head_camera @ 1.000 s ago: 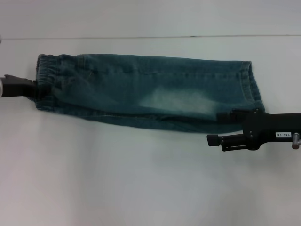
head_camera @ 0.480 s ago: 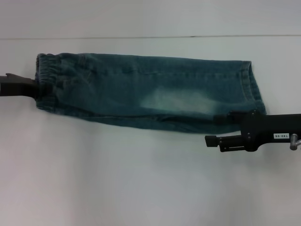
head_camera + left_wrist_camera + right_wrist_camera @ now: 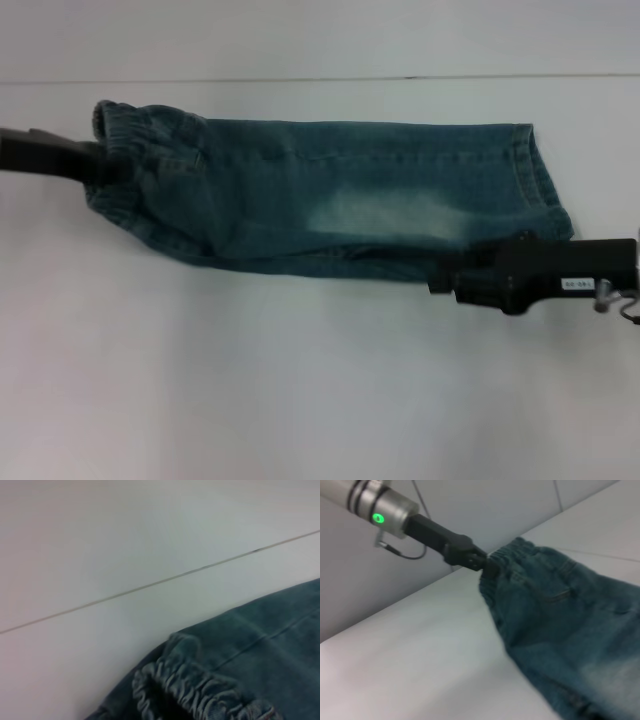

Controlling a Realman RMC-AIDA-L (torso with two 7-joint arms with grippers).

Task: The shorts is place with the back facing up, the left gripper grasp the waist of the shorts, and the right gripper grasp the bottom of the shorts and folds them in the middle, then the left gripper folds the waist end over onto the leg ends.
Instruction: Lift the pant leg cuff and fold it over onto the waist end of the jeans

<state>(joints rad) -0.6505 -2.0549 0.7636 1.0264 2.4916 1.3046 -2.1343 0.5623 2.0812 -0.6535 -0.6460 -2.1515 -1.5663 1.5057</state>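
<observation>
Left gripper [image 3: 100, 165] is clamped on the waist of the shorts [image 3: 125, 150], w/ the gathered band bunched and raised off the table [image 3: 300, 400] at that end. Judging by that lift, the lengthwise fold is done and this grip is set to carry the waist end over onto the leg ends [image 3: 540, 180]. From the right wrist view the same claw [image 3: 487, 565] pinches the elastic edge, cloth hanging down from it in a slope.

Shorts [image 3: 340, 205] lie across the middle of the table as a long narrow strip, already doubled along their length; waist at the robot's left, hems at its right.

Right gripper [image 3: 450, 275] sits at the near edge of the strip by the hem end, hovering above the denim. Can't tell if its fingers are apart or together, nor if it holds cloth; prob. it is about to grip that corner so the hems stay put.

Material: faded blue-green denim, paler washed patch mid-strip, stitched seams. Waistband [image 3: 200, 690] is tightly ruffled elastic, thicker than the rest; hems flat and straight. Heavy-ish fabric, so it should drape and stay folded, imo.

Table is smooth white, w/ a thin seam line [image 3: 150, 585] running behind the garment.
</observation>
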